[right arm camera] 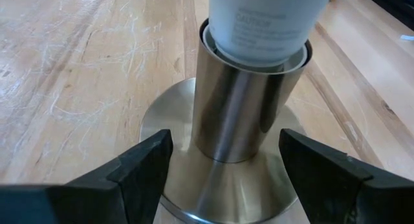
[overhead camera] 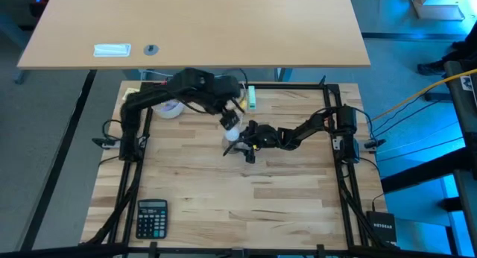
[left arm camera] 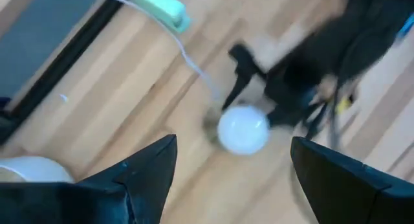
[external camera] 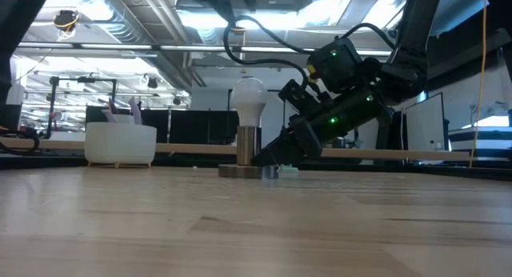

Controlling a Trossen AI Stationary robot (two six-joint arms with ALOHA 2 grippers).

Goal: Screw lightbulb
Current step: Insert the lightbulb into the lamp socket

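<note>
Left gripper [left arm camera: 233,179]: hung above the lightbulb, jaws spread wide with nothing between them.

Lightbulb [external camera: 248,99]: stood upright in the metal socket [right arm camera: 242,114], near the table's [overhead camera: 246,206] middle; its neck sat inside the socket collar. Whether fully threaded could not be told.

Right gripper [right arm camera: 223,175]: low at the socket's round base, jaws open to either side of the column, not clamped on it.

Status: bulb seated; holding the socket and screwing the bulb still to come.
</note>
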